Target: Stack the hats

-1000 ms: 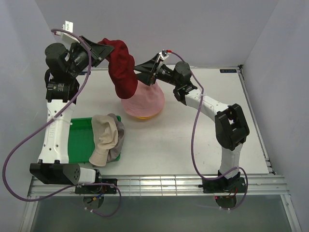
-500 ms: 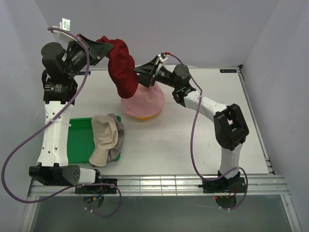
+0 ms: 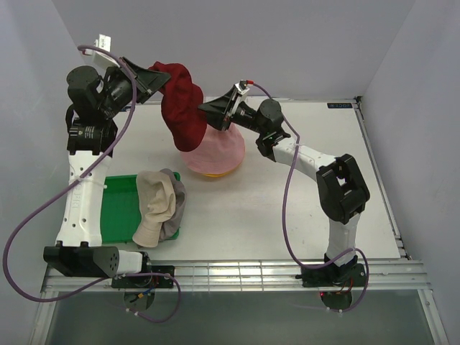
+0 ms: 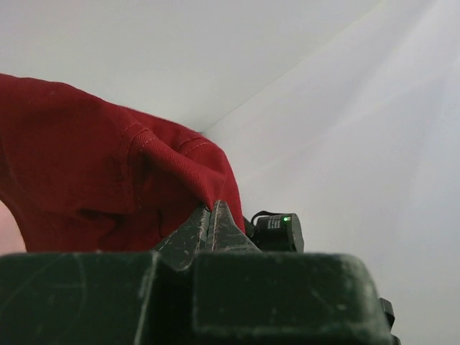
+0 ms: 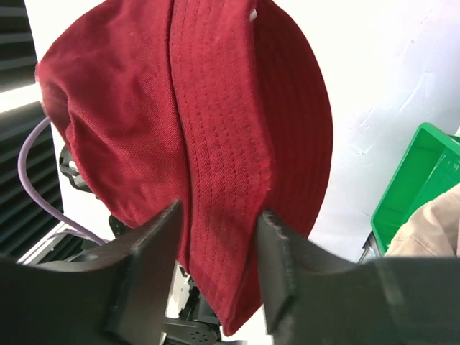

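Dark red hat (image 3: 183, 104) hangs crumpled in mid-air over the pink hat (image 3: 215, 152) near the far edge of the bench (image 3: 323, 180), whose right half lies open. Left jaws are pinched shut on its brim; right jaws stand apart astride a stitched fold. Only a rim of the yellow-orange hat (image 3: 212, 175) shows beneath pink

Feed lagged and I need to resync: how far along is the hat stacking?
Done: pink hat sits on yellow-orange hat. In hand: left gripper pinches dark red hat, right gripper straddling its brim. Left: cream-beige hat and grey hat, on the green tray.
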`<action>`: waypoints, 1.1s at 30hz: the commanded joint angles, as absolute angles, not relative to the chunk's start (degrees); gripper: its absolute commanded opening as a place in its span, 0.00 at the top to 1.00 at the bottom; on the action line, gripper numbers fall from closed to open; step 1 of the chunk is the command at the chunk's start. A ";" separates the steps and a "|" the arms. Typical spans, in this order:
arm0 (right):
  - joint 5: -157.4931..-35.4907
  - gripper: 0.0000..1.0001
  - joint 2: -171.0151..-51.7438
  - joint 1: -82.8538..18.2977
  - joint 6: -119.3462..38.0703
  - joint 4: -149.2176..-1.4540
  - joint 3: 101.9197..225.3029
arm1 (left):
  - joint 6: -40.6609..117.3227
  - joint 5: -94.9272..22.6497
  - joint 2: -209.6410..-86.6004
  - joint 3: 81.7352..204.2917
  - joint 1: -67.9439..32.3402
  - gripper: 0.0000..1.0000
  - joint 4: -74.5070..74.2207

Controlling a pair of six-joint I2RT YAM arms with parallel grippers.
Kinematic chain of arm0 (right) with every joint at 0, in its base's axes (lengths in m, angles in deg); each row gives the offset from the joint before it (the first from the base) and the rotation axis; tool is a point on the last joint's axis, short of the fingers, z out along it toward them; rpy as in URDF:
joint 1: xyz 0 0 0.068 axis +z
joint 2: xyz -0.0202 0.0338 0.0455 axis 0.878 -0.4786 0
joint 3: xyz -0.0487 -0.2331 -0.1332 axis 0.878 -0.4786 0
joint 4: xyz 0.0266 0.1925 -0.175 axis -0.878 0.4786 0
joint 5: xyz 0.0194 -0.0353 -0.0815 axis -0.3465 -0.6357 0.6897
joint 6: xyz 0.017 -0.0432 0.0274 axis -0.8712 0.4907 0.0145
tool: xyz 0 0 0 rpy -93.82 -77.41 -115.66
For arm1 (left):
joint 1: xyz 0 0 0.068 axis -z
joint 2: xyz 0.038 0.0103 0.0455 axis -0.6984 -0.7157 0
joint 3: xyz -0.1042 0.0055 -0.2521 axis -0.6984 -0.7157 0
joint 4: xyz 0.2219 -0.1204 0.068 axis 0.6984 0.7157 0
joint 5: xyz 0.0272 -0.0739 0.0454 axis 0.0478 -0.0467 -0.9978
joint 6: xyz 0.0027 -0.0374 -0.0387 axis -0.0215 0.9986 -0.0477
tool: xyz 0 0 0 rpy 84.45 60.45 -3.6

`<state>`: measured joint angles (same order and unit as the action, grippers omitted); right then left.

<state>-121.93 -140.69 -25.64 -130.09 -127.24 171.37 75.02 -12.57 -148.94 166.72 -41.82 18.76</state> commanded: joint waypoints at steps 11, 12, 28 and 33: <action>-122.25 0.80 -136.65 -25.37 -116.10 -112.25 174.55 | 64.55 -21.20 -147.68 170.78 -41.66 1.00 36.50; -122.42 0.82 -136.65 -25.46 -113.48 -109.36 174.72 | 64.11 -21.37 -147.86 170.51 -41.66 1.00 37.28; -119.61 0.85 -133.92 -29.15 -95.35 -88.86 180.08 | 59.89 -21.20 -153.13 173.06 -41.58 1.00 43.88; -119.17 0.86 -133.75 -30.64 -92.45 -85.26 180.53 | 59.54 -19.27 -156.47 175.08 -41.58 1.00 45.63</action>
